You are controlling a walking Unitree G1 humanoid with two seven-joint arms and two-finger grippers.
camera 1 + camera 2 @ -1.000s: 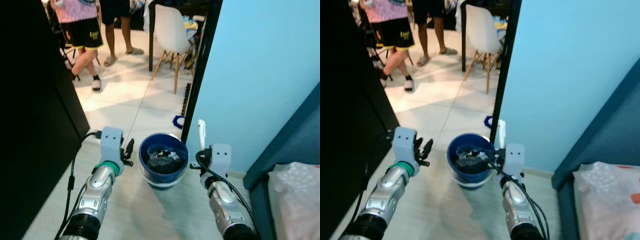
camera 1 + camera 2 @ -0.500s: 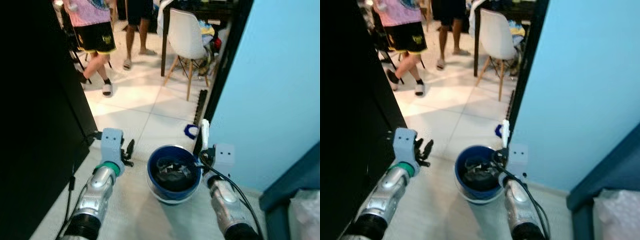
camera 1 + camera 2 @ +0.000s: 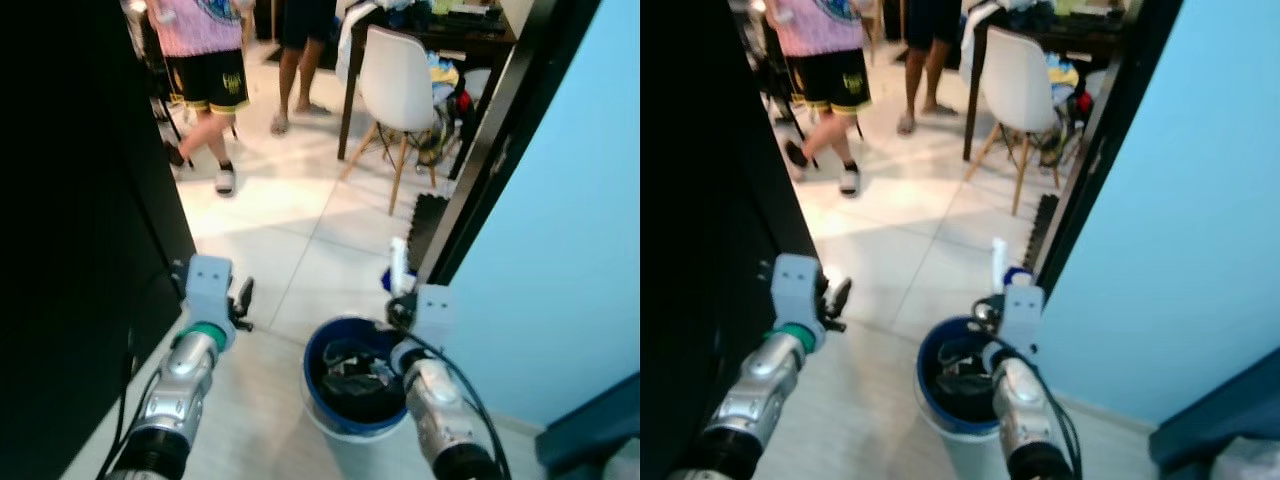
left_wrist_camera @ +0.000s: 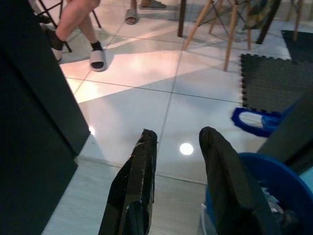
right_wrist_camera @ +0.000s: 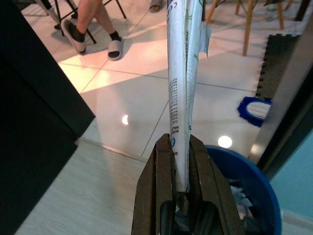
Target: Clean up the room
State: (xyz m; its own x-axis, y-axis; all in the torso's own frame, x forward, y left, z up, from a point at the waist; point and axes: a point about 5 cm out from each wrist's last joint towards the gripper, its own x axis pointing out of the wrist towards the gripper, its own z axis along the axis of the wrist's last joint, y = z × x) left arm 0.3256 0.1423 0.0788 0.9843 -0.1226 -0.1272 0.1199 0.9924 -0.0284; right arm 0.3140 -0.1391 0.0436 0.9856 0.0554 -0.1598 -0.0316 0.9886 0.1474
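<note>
A round blue bin (image 3: 318,352) with a white base stands on the pale floor in front of me, holding dark crumpled rubbish (image 3: 356,378). My right gripper (image 3: 397,303) hovers over the bin's far right rim, shut on a flat white tube (image 3: 397,264) that sticks straight up. The right wrist view has the tube (image 5: 182,73) clamped between the fingers (image 5: 165,166), with the bin (image 5: 254,174) just beyond. My left gripper (image 3: 243,298) floats left of the bin, open and empty; its fingers (image 4: 143,161) stand well apart.
A black cabinet (image 3: 70,230) walls off my left. On the right are a dark door frame (image 3: 500,140) and a light blue wall (image 3: 570,260). Ahead lie a tiled floor, a white chair (image 3: 396,70), a dark table, a blue slipper (image 4: 254,120), a black mat (image 4: 274,78) and two people's legs (image 3: 210,90).
The whole picture has shifted: the bin now sits lower and the doorway room shows more. Both arms keep their pose and the right gripper still holds the tube.
</note>
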